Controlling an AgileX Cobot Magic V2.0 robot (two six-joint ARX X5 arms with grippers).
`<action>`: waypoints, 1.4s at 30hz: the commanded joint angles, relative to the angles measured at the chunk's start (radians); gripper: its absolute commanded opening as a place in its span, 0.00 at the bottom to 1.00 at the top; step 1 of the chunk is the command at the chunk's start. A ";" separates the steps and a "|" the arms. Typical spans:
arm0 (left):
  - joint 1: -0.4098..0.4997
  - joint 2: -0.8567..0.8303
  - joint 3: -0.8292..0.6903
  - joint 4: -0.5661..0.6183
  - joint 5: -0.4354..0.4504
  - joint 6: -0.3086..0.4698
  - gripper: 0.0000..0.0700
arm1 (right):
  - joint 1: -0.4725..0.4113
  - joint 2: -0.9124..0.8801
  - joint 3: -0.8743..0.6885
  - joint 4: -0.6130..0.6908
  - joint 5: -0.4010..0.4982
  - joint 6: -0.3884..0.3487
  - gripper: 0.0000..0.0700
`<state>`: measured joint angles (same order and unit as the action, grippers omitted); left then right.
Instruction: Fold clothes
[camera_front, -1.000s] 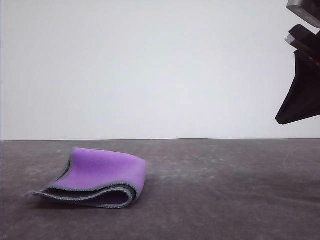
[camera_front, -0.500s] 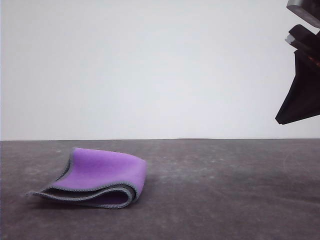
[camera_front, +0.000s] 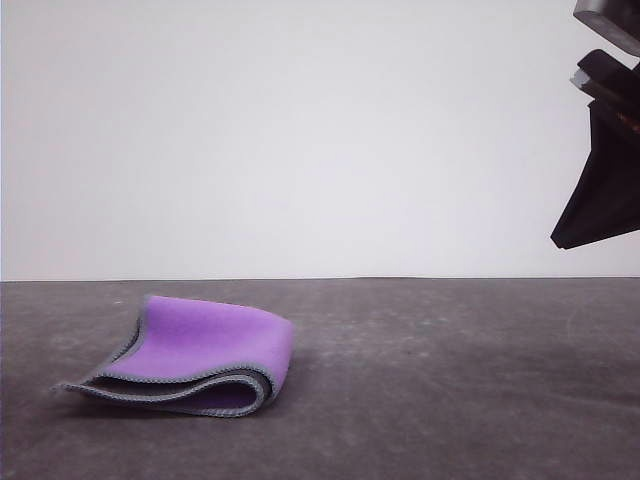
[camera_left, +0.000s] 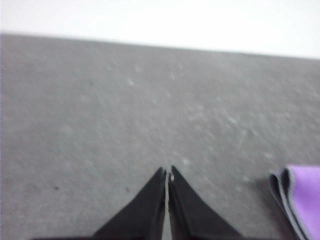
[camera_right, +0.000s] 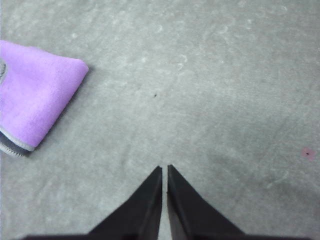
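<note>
A grey, mottled table (camera_front: 450, 380) carries everything, running back to a plain white wall (camera_front: 300, 140).

On the table's left part, toward its near edge in the front view, lies the cloth (camera_front: 190, 357), folded over on itself. Its bright purple face is turned outward, dark grey-blue layers show at the open side, and light-grey stitched edging runs along the borders. The fold is loose: the rounded bend faces the table's middle and the layered edges point toward the left edge.

The right gripper (camera_right: 164, 169) hangs in the air at the far right of the front view, well apart from the cloth. In the right wrist view its two black fingers (camera_right: 150, 200) sit pressed together with a hairline gap, holding nothing, over bare table, the cloth off to one side.

The left gripper (camera_left: 166, 171) has its black fingers (camera_left: 145, 210) closed together too, empty, above the table, near the cloth's layered edge but not touching it.
</note>
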<state>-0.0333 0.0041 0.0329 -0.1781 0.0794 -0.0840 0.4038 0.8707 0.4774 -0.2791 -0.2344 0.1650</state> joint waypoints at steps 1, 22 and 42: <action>0.008 -0.001 -0.020 -0.006 -0.013 0.023 0.00 | 0.004 0.003 0.005 0.011 0.000 0.006 0.02; 0.036 -0.001 -0.020 -0.006 -0.035 0.069 0.00 | 0.004 0.003 0.005 0.132 0.000 0.006 0.02; 0.036 -0.001 -0.020 -0.007 -0.035 0.069 0.00 | -0.221 -0.485 -0.288 0.152 0.237 -0.180 0.02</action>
<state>0.0017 0.0044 0.0326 -0.1787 0.0486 -0.0257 0.1883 0.4150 0.1956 -0.1422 -0.0001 -0.0030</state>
